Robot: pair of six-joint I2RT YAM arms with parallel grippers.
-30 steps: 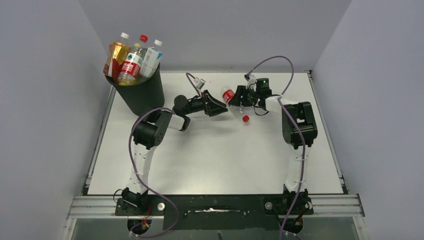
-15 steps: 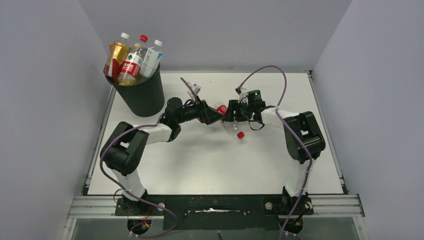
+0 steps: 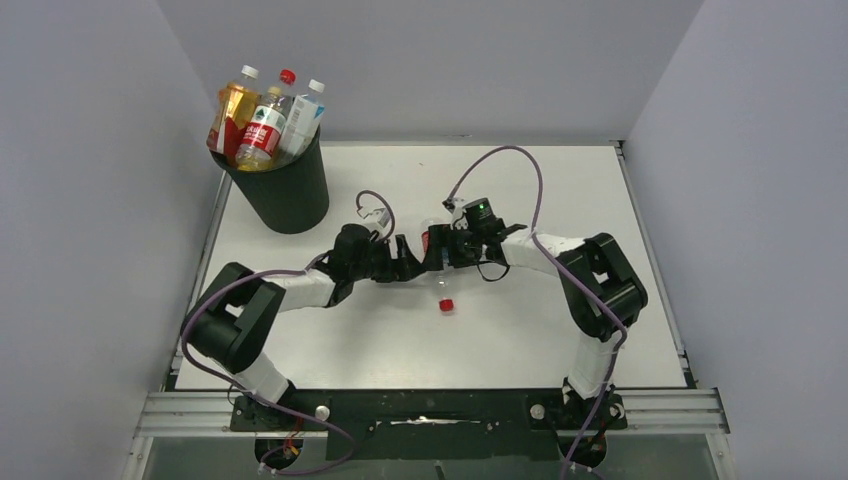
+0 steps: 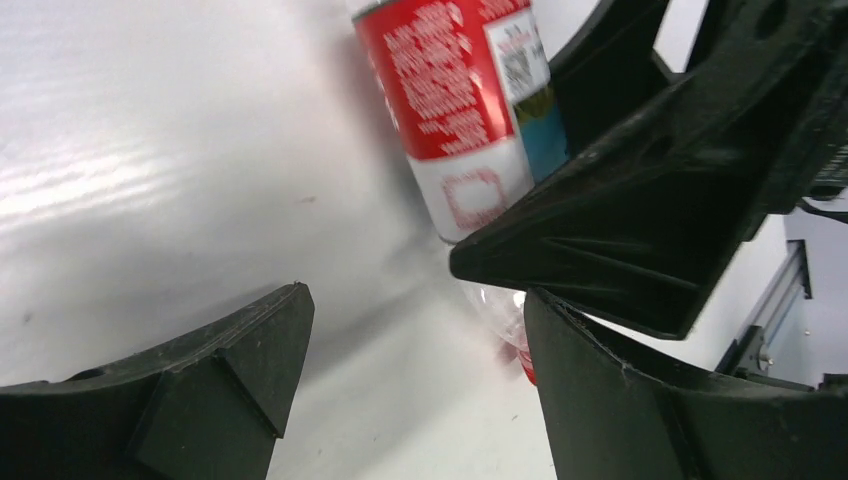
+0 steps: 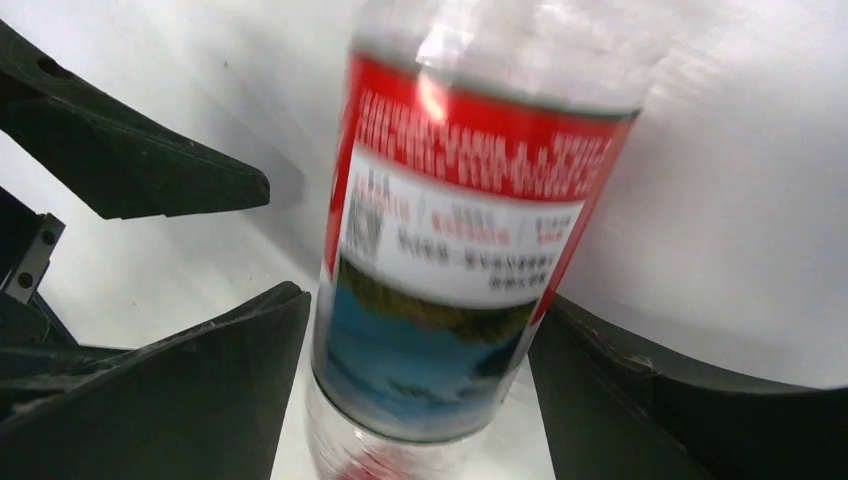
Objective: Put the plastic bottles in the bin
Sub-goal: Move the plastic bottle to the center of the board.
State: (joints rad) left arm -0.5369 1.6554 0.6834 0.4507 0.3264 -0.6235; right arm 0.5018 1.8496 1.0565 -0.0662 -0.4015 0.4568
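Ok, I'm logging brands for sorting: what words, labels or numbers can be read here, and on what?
Red-label bottle: white lettering and a QR code, too blurred to read.
Bottles in the bin: labels too small to read.
No other text shows.

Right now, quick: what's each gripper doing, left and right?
Left gripper: open, gripping nothing.
Right gripper: its fingers flank the red-labelled bottle; cannot tell whether it grips.

table (image 3: 520,340): white | bin (image 3: 285,200): black, stands at far-left corner | red-labelled bottle (image 5: 460,230) — mid-table, contact unclear
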